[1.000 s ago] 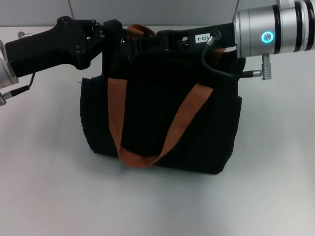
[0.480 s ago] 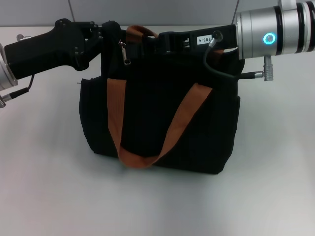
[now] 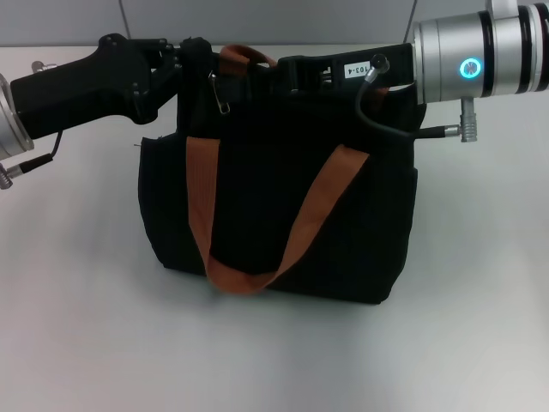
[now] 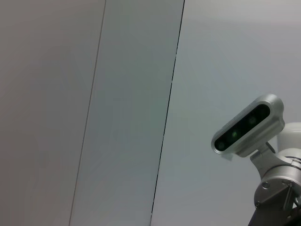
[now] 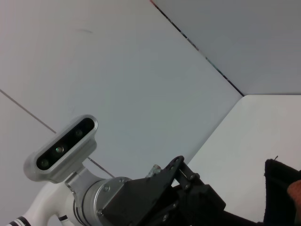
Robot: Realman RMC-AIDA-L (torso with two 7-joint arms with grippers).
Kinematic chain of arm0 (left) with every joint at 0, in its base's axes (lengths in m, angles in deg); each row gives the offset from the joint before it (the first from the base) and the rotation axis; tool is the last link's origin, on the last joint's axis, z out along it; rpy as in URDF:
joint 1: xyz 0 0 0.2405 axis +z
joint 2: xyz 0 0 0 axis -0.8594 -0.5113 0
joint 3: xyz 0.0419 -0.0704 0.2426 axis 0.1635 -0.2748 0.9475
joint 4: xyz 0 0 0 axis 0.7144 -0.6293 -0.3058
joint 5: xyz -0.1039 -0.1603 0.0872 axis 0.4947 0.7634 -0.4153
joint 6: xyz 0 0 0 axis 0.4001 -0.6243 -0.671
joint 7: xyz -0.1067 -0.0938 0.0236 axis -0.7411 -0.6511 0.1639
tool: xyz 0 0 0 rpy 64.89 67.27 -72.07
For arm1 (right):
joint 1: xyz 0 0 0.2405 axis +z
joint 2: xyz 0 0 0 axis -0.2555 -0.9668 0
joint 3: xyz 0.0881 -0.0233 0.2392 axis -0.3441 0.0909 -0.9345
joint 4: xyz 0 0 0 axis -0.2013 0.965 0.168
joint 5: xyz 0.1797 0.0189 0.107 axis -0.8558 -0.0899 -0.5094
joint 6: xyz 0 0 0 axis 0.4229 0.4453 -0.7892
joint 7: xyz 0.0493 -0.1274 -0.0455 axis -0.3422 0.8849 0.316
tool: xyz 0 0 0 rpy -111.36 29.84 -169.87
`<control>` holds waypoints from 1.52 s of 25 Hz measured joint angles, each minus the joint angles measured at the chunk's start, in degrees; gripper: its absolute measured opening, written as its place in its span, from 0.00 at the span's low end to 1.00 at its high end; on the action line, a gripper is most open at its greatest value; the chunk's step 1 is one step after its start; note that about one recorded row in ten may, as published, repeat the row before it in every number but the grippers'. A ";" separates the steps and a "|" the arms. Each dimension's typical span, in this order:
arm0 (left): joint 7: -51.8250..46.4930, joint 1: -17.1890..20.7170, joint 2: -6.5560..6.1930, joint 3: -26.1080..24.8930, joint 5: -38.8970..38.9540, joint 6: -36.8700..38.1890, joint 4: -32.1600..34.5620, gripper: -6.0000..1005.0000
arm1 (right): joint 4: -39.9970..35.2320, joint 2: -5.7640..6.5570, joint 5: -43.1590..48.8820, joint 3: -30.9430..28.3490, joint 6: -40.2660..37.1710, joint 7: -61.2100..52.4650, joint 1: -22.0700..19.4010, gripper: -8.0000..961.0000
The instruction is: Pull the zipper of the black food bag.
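The black food bag stands upright mid-table in the head view, one brown-orange strap handle hanging down its front. The silver zipper pull tab dangles free at the bag's top edge near its left corner. My left gripper reaches in from the left and sits against that top left corner, just left of the tab. My right gripper comes in from the right and lies along the bag's top edge, dark against the dark fabric. A corner of the bag also shows in the right wrist view.
The bag rests on a white table that spreads in front of it and to both sides. A grey wall stands behind. The left wrist view shows only wall panels and the right arm's wrist camera.
My left gripper has stayed still at the bag's corner. The silver pull tab, hardly seen before, now hangs in plain view. The right arm has shifted only slightly.
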 joint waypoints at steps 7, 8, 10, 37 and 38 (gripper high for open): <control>-0.05 -0.15 0.02 -0.03 -0.01 0.06 -0.05 0.03 | 0.00 0.00 0.00 -0.06 0.13 0.00 0.03 0.16; -0.06 -0.16 -0.01 -0.03 -0.01 0.14 -0.05 0.03 | -0.02 0.00 0.01 -0.25 0.12 0.00 0.01 0.18; -0.06 -0.16 -0.07 -0.04 0.00 0.16 -0.05 0.03 | -0.02 0.00 0.00 -0.33 0.09 0.00 0.01 0.21; -0.20 -0.05 -0.46 -0.10 0.07 1.04 -0.08 0.03 | -1.37 0.03 0.56 4.11 2.92 2.59 0.42 0.30; -0.24 -0.14 -0.39 -0.06 0.07 1.06 -0.08 0.03 | -1.37 -0.03 0.26 4.91 3.15 2.75 0.59 0.30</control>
